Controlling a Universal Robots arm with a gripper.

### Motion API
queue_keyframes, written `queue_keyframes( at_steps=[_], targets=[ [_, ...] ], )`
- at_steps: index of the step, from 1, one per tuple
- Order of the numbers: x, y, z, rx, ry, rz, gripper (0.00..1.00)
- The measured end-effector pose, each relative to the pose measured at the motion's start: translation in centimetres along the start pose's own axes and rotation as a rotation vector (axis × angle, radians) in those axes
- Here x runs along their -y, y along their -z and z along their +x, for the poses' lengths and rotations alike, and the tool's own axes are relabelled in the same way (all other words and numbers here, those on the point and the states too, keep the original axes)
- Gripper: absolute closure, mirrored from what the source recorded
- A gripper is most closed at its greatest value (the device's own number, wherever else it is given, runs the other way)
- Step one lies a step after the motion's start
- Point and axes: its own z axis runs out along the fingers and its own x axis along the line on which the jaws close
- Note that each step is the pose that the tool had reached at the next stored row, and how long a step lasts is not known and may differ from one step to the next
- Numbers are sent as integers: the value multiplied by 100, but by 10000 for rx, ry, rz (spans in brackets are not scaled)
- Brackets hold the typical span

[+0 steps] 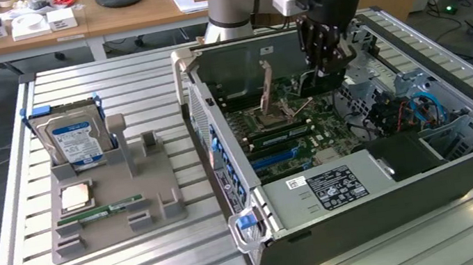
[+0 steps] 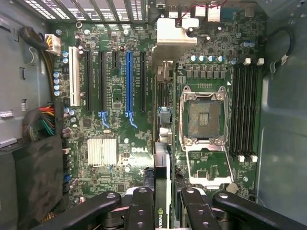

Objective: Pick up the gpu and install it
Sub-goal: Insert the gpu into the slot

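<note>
Black gripper (image 2: 165, 207) clamped on gpu (image 2: 163, 167) — card edge-on | over motherboard (image 2: 115, 132) | inside open computer case (image 1: 396, 196)

white "dell" logo printed on the motherboard (image 2: 144, 134), "nvidia" lettering along the edge of the gpu (image 2: 162, 182)

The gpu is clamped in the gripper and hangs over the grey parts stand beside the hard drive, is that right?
Not quite. The gpu is clamped in the gripper, but it hangs over the motherboard inside the open computer case, not over the grey parts stand beside the hard drive. The wrist view shows it, as does the exterior view.
</note>
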Motion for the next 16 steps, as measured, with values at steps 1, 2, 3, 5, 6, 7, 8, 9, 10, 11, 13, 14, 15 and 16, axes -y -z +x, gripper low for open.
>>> queue_keyframes(
  at_steps=[1, 2, 3, 5, 6, 7, 8, 9, 10, 11, 13, 14, 15, 16],
  targets=[
    [-2, -6, 1, -1, 0, 0, 74],
    [-4, -13, 1, -2, -1, -1, 74],
    [-7, -21, 1, -3, -1, 0, 74],
    [-12, -39, 1, -2, 0, -1, 74],
    [-14, -47, 1, -3, 0, -1, 74],
    [-17, -56, 1, -3, 1, -1, 74],
    [-20, -65, 2, -2, 0, -1, 74],
    [-23, -73, 2, -3, 0, -1, 74],
    [-25, -81, 2, -3, 1, -1, 74],
    [-28, -88, 2, -3, 1, -1, 74],
    [-28, -89, 2, -6, 3, -2, 74],
    [-29, -89, 2, -6, 3, -2, 74],
    [-29, -90, 2, -5, 1, -2, 74],
    [-29, -91, 2, -3, 0, -1, 74]
  ],
)
